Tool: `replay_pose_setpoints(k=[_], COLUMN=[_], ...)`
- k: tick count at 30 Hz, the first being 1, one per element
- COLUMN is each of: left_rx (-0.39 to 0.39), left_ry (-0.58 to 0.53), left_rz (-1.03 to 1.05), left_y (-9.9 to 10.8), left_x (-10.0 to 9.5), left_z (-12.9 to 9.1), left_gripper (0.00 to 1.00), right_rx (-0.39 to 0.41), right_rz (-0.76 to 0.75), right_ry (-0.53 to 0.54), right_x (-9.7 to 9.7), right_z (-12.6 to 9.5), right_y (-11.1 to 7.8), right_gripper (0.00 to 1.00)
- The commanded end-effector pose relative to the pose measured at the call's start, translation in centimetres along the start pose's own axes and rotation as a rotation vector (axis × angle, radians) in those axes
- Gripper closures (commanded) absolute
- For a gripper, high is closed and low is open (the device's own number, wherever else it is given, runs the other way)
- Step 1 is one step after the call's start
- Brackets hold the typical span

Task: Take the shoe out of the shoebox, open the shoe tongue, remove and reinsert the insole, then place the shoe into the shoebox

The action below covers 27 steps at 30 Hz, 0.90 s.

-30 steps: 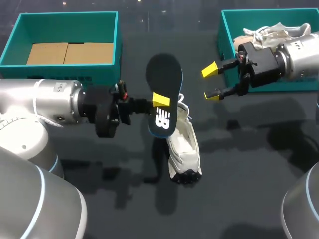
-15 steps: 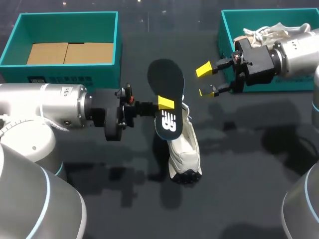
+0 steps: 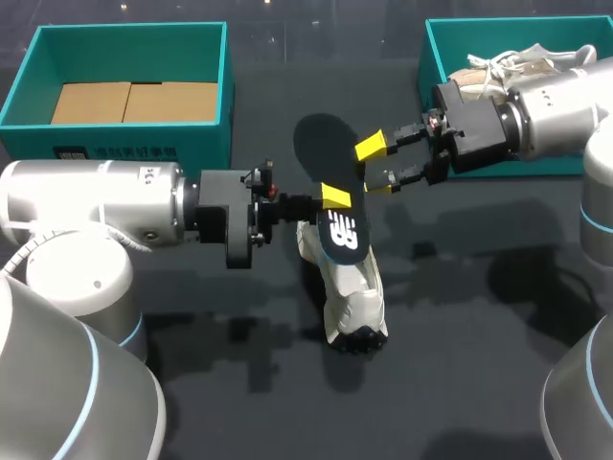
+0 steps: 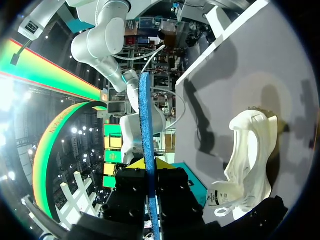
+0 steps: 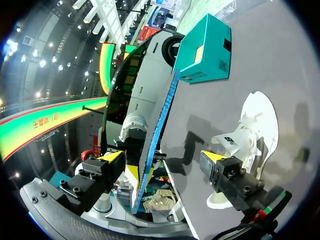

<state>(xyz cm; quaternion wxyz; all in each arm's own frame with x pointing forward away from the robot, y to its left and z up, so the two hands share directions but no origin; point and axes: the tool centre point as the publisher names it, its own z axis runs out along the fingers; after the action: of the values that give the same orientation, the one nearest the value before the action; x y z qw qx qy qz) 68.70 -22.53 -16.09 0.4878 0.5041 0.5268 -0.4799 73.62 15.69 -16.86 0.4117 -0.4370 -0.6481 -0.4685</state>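
Shoe [image 3: 350,287] unboxed, lying at frame centre on the counter [image 3: 479,364], insole [image 3: 326,153] already out, pinched just above it between left fingers [image 3: 335,197], right fingers [image 3: 372,147] spread wide astride its edge, gripping nothing; reinserting and boxing judged still undone.

The insole [image 3: 330,192] has a smooth, matt black face with a white print, and its edge looks like rough blue foam. The shoe [image 3: 350,287] is soft, matt, off-white cloth. The counter [image 3: 479,364] is dark and matt. One shoebox [image 3: 124,43] is matt teal card lined with plain brown card [image 3: 134,101]. The left arm [image 3: 96,201] has a satin silver-grey shell.
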Motion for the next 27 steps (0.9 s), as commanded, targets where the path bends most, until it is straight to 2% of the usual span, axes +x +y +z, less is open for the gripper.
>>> replay_pose_setpoints(k=[1, 6, 11, 14, 24, 27], left_rx=[-0.014, -0.029, -0.038, -0.042, -0.071, -0.077], left_ry=[0.004, 0.003, 0.008, 0.01, 0.013, 0.015], left_rz=[0.02, 0.043, 0.054, 0.057, 0.071, 0.073], left_y=[0.3, 0.5, 0.6, 0.6, 0.7, 0.7], left_x=[0.0, 0.1, 0.3, 0.5, 0.8, 0.9], left_z=[0.8, 1.3, 1.5, 1.6, 1.6, 1.6], left_gripper=[1.0, 1.0, 1.0, 1.0, 1.0, 1.0], right_rx=[0.023, 0.024, 0.012, 0.007, -0.011, -0.012], right_rz=[-0.003, 0.002, 0.011, 0.021, 0.047, 0.047], right_ry=[0.014, 0.042, 0.058, 0.062, 0.066, 0.067], right_x=[-0.2, -0.2, -0.1, -0.1, -0.1, -0.2], right_z=[1.2, 1.9, 2.3, 2.3, 2.2, 2.2], right_y=[1.1, 1.1, 0.9, 0.7, 0.3, 0.3], right_gripper=[0.0, 0.02, 0.35, 0.49, 0.58, 0.64])
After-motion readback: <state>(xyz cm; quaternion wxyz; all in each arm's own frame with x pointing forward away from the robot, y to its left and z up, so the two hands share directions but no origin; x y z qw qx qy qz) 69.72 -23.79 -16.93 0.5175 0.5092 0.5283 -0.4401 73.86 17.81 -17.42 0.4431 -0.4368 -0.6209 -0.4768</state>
